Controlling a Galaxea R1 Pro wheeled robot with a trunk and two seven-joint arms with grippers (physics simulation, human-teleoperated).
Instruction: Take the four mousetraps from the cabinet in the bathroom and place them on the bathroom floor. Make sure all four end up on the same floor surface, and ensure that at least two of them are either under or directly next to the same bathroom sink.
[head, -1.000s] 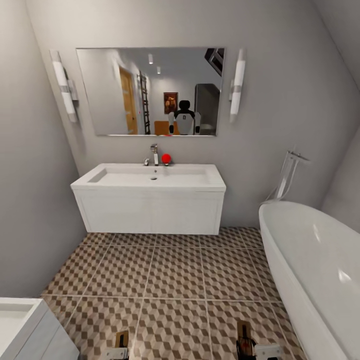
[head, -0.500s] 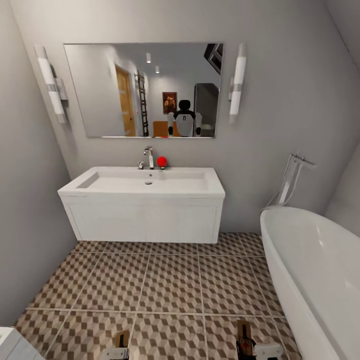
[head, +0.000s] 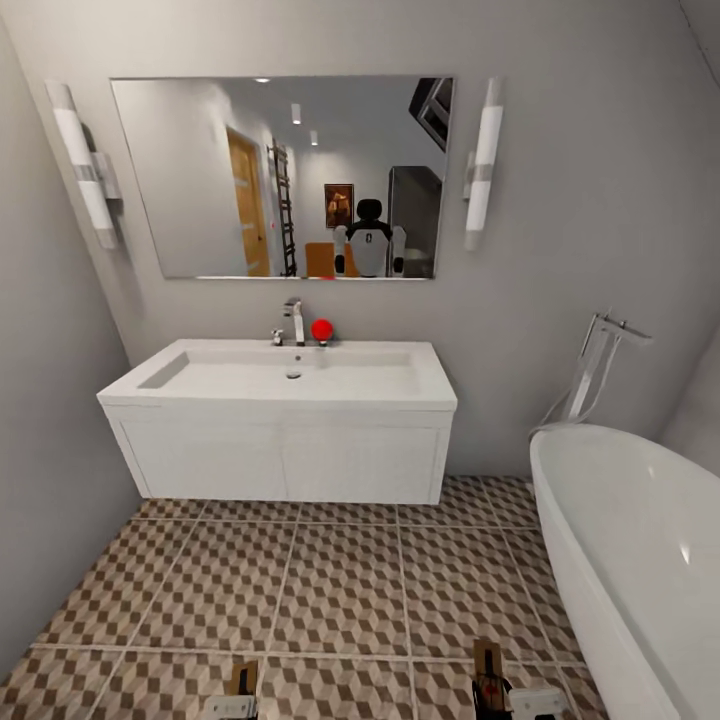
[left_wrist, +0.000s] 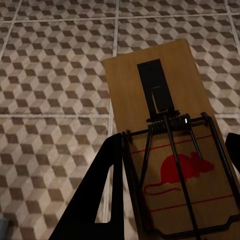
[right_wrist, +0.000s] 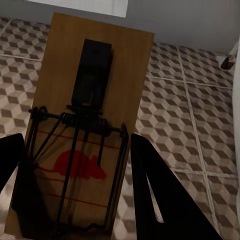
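Wooden mousetrap (left_wrist: 165, 145) clamped in left gripper (left_wrist: 170, 200), another mousetrap (right_wrist: 85, 130) in right gripper (right_wrist: 75, 190), looks like; a drop here lands well short of the sink (head: 280, 385).

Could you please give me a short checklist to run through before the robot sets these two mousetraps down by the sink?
1. Left gripper holds a mousetrap, jaws on either side of the board: ok.
2. Right gripper holds the other mousetrap: ok.
3. Sink straight ahead, in the head view: ok.
4. Floor before the sink free of obstacles: ok.
5. Bathtub close on the right arm's side; clearance: cannot tell.
6. Whereabouts of the other two mousetraps: cannot tell.
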